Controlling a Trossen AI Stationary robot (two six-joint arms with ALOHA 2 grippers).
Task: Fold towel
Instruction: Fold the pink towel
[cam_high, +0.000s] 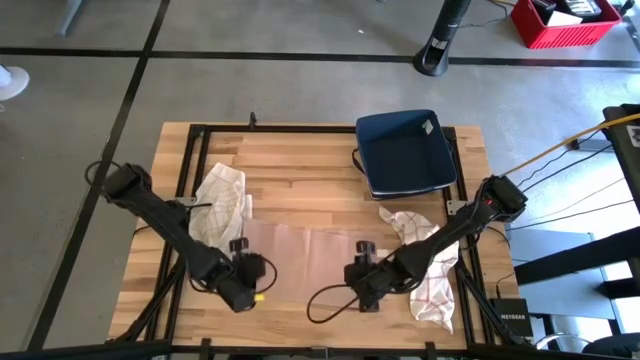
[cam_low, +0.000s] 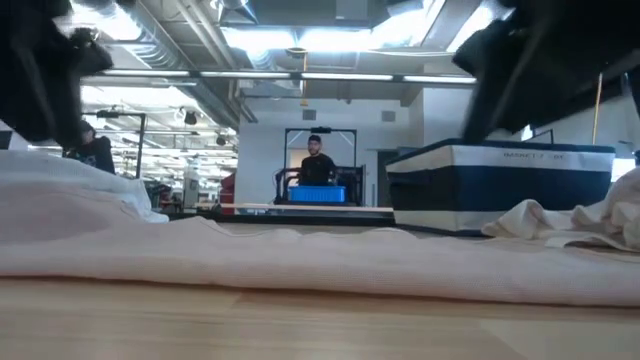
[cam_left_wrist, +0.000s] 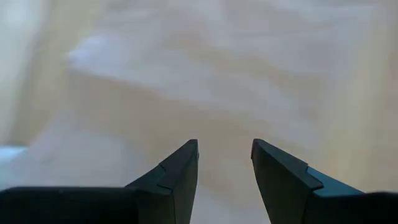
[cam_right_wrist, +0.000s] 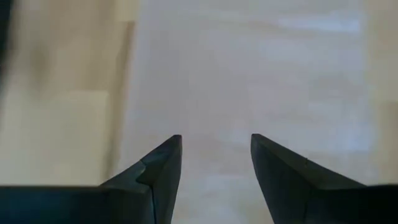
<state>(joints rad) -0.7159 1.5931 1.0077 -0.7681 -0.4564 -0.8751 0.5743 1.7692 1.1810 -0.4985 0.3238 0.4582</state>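
Observation:
A pale pink towel (cam_high: 305, 255) lies spread flat in the middle of the wooden table (cam_high: 300, 165); in the low view the towel (cam_low: 300, 262) is a low, wide band across the tabletop. My left gripper (cam_high: 246, 264) hovers over the towel's near left part, open, with only cloth (cam_left_wrist: 205, 93) beyond its fingers. Over the near right part of the towel (cam_right_wrist: 249, 74) my right gripper (cam_high: 362, 264) hovers open in the same way. Neither gripper holds anything.
A crumpled white checked cloth (cam_high: 222, 200) lies left of the towel, and another (cam_high: 428, 270) lies under my right arm. A dark blue basket (cam_high: 405, 152) stands at the far right. A person (cam_low: 316, 165) stands in the room beyond the table.

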